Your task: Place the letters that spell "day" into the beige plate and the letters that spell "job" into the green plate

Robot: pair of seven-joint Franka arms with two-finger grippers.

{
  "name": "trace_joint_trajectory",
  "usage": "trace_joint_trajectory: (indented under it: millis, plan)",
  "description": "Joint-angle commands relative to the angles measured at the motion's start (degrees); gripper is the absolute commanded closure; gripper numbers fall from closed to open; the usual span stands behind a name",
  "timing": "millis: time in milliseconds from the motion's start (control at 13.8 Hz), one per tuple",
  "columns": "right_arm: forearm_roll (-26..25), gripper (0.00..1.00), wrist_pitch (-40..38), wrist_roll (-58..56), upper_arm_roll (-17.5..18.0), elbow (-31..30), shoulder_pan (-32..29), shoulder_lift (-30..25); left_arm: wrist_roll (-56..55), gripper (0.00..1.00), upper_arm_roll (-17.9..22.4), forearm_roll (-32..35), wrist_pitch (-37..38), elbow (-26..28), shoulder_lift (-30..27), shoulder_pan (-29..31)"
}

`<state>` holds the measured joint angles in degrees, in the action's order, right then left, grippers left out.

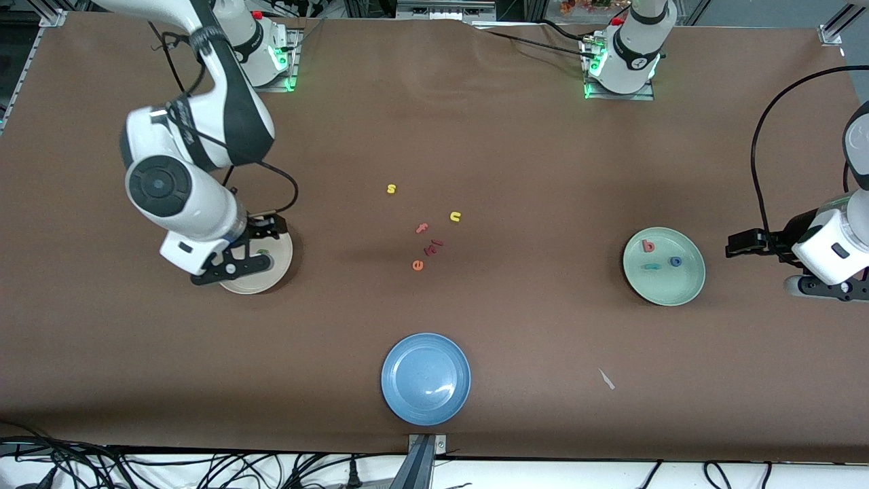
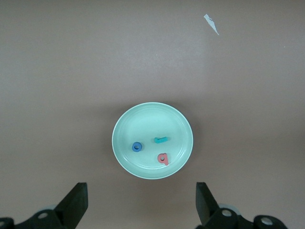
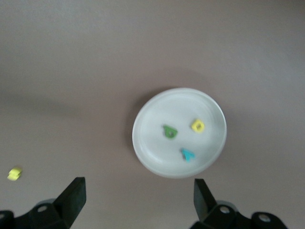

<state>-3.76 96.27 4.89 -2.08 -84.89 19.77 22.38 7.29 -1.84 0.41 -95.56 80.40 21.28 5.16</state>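
1. You are looking at the right gripper (image 1: 252,252) hanging over the beige plate (image 1: 277,275), which is sitting toward the right arm's end of the table. In the right wrist view its fingers (image 3: 71,198) are standing wide apart and holding nothing.
2. Inside the beige plate (image 3: 152,157) three letters are lying apart from one another: the dark green d (image 3: 169,131), the yellow a (image 3: 198,125) and the teal y (image 3: 187,154).
3. The left gripper (image 1: 736,243) is waiting in the air just beside the green plate (image 1: 669,295), at the left arm's end of the table. Its fingers (image 2: 76,202) are spread wide and are gripping nothing.
4. The green plate (image 2: 126,124) is holding the salmon-red b (image 2: 163,158), the blue o (image 2: 137,147) and the teal j (image 2: 160,140), none touching another.
5. Between the two plates, mid-table, loose letters are lying on the brown cloth: a yellow s (image 1: 391,189) farthest from the front camera, a yellow n (image 1: 455,216), a salmon f (image 1: 421,228), dark red pieces (image 1: 434,246) and an orange e (image 1: 417,265) nearest of that cluster.
6. A blue plate (image 1: 426,379) is sitting near the front camera's edge of the table, nothing in it that you can make out.
7. A small pale scrap (image 1: 606,379) is lying on the cloth, nearer to the front camera than the green plate.
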Motion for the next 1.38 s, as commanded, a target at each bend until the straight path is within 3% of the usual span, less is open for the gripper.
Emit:
trace_joint_trajectory:
  millis: [0,290,435,580,653,798,943,1088,1306]
  plan:
    - [1.4,0.0,-8.4,1.7,-0.4,6.6,-0.2,-0.8,1.8,0.01,0.4,-1.2,0.2,0.9,-0.4,0.0]
    - [1.4,0.0,-8.3,1.3,-2.6,14.8,-4.2,-2.9,2.0,0.01,0.4,-1.2,0.1,1.0,-0.4,-0.1]
    - [1.7,0.0,-8.6,1.0,-2.2,13.5,-6.6,-5.9,2.0,0.01,0.4,-1.2,0.2,1.0,-0.4,0.0]
    - [5.9,0.0,-8.8,1.0,-2.2,4.5,-9.5,-12.7,2.1,0.01,0.4,-1.2,0.2,1.0,-0.4,0.0]
    - [7.1,0.0,-7.9,1.2,-2.2,-3.3,-10.1,-17.8,2.0,0.01,0.4,-1.1,0.2,1.1,-0.4,0.0]
    - [6.5,0.0,0.9,1.3,-2.0,-16.0,-10.4,-25.7,2.0,0.01,0.4,-1.2,0.3,1.0,-0.5,0.0]
    - [6.0,0.0,1.6,1.2,0.2,-17.6,-13.0,-27.0,2.0,0.01,0.4,-1.1,0.4,1.1,-0.5,0.0]
    - [4.8,0.0,0.6,1.7,8.0,-17.0,-19.0,-27.0,2.0,0.01,0.4,-1.2,0.4,1.1,-0.5,0.1]
    - [4.3,0.0,1.1,1.5,8.2,-16.4,-19.2,-26.3,1.9,0.01,0.4,-1.2,0.4,1.1,-0.5,0.0]
